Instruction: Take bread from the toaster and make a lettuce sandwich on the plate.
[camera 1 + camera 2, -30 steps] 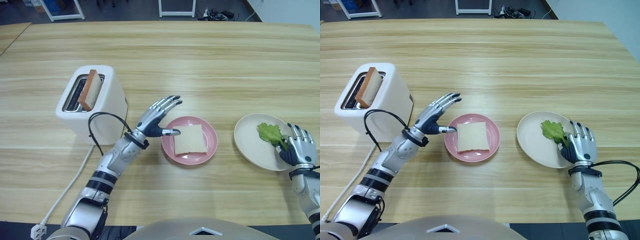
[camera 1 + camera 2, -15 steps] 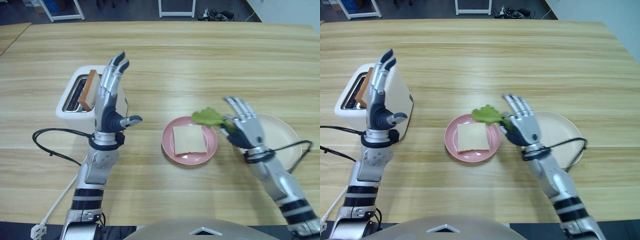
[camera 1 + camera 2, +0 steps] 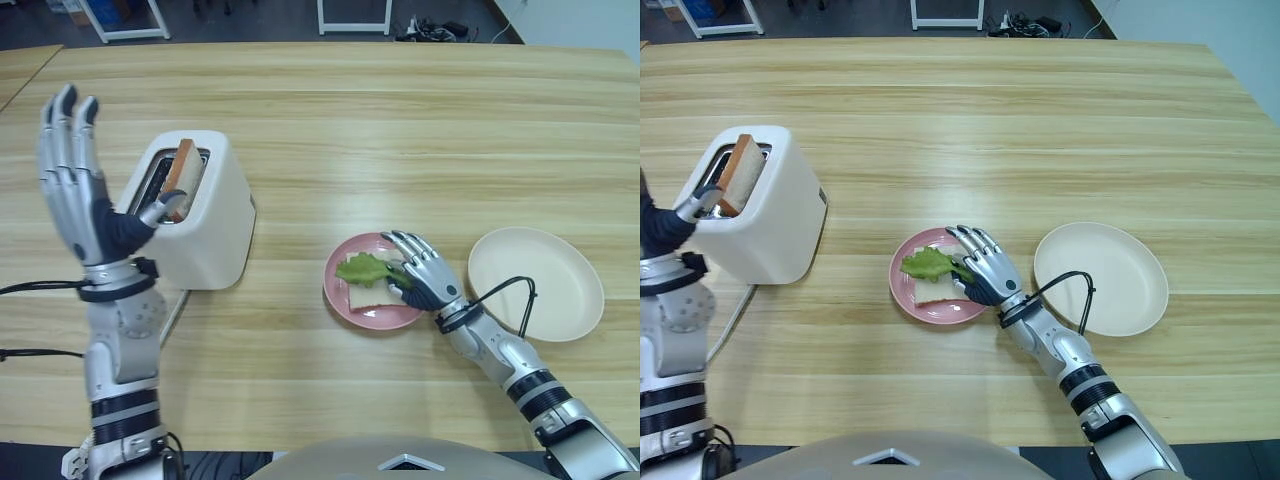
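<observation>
The lettuce (image 3: 366, 268) is a frilly, crinkled green leaf lying with its long axis from 9 to 3 o'clock, ruffled end pointing to 9 o'clock; it rests on a flat, square, pale slice of bread (image 3: 360, 298) in the round, glossy pink plate (image 3: 380, 322); the right hand (image 3: 425, 280) comes in from 4 o'clock and grasps the leaf's 3 o'clock end, its metallic fingers curved over it; at 3 o'clock of the pink plate, just beside it and apart, sits a round cream plate (image 3: 540, 285), smooth and shallow; at 10 o'clock stands the toaster (image 3: 205, 220), a rounded white box, with a brown-crusted slice (image 3: 180, 178) standing on edge in its slot, long axis toward 12 o'clock; at the toaster's 9 o'clock the left hand (image 3: 80, 195) is raised, released, fingers spread and pointing up, thumb tip near the slot; all rest on a pale, wood-grained bench (image 3: 400, 130).
</observation>
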`<state>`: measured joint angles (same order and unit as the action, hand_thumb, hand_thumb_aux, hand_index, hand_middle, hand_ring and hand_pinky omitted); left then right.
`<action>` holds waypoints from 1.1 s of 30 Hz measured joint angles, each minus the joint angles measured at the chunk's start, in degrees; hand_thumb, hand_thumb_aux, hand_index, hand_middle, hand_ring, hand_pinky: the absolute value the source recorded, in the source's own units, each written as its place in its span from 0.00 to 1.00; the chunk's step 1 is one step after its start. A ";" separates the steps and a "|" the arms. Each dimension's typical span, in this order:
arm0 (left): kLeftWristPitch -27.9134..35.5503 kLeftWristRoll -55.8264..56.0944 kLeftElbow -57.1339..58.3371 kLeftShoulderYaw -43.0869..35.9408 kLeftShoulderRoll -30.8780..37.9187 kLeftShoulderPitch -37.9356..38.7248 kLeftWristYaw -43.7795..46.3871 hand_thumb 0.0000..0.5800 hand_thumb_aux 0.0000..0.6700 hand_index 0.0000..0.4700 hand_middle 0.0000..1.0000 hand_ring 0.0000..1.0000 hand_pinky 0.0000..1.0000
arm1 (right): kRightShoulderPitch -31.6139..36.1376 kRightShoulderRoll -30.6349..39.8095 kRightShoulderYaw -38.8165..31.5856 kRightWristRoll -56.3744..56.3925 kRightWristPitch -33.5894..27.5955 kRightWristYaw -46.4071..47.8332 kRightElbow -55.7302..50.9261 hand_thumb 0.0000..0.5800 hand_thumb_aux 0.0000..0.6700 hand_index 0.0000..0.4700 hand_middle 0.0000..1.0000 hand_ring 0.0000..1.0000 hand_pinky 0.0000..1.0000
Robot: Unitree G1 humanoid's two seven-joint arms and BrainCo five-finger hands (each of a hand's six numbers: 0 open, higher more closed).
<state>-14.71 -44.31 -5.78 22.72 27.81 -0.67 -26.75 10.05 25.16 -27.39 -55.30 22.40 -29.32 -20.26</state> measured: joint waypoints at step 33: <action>8.39 5.26 7.95 -11.98 11.06 -2.58 16.26 1.00 1.00 1.00 1.00 1.00 1.00 | -9.19 5.50 15.27 3.71 -6.48 -6.60 17.24 0.00 0.00 0.00 0.00 0.00 0.00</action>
<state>-6.32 -39.05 2.17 10.75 38.88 -3.25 -10.49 0.86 30.66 -12.12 -51.59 15.92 -35.92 -3.02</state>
